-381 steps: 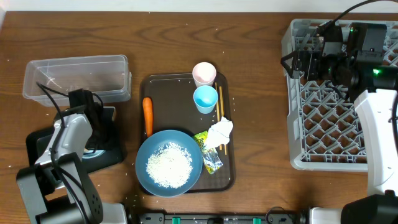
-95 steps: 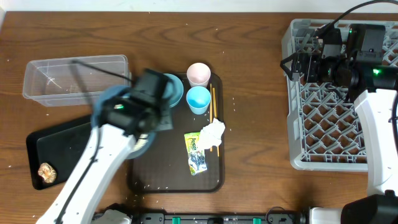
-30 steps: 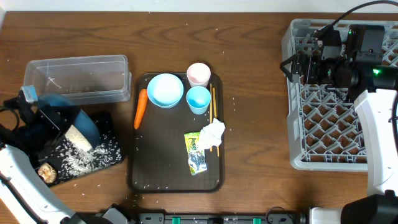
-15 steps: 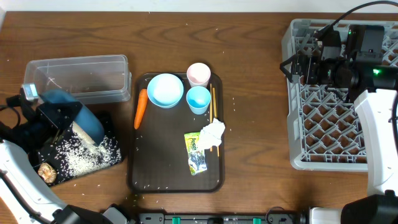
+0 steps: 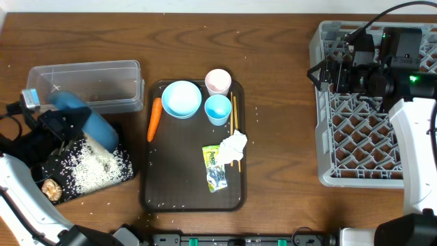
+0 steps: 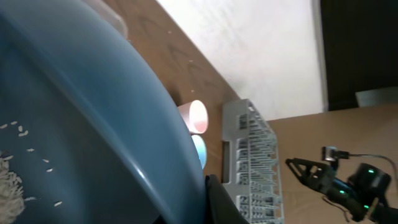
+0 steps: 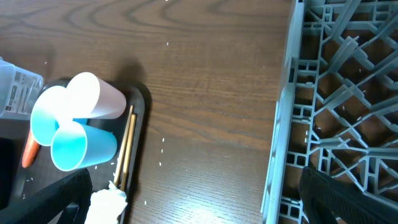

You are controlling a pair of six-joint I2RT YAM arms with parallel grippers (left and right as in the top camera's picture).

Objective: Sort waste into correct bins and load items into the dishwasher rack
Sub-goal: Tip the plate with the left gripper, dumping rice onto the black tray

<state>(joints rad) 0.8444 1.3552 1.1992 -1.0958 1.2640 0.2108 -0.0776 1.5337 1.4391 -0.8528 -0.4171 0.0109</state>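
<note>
Clamping the large blue plate point(image 5: 87, 121) by its rim in the left tool point(image 5: 60, 126), jaws pinched tight, just beside the clear tub point(image 5: 85, 85). Tipped steeply over the black tray point(image 5: 128, 176), above loose white rice point(image 5: 87, 167) heaped under the lower edge, with a small brown lump point(image 5: 50, 189) at the tray's near corner. Hard to tell whether touching the tray. Hovering with the right tool point(image 5: 319, 72) spread wide and holding nothing at the rack point(image 5: 355, 143)'s far left edge, well apart from the plate.
</note>
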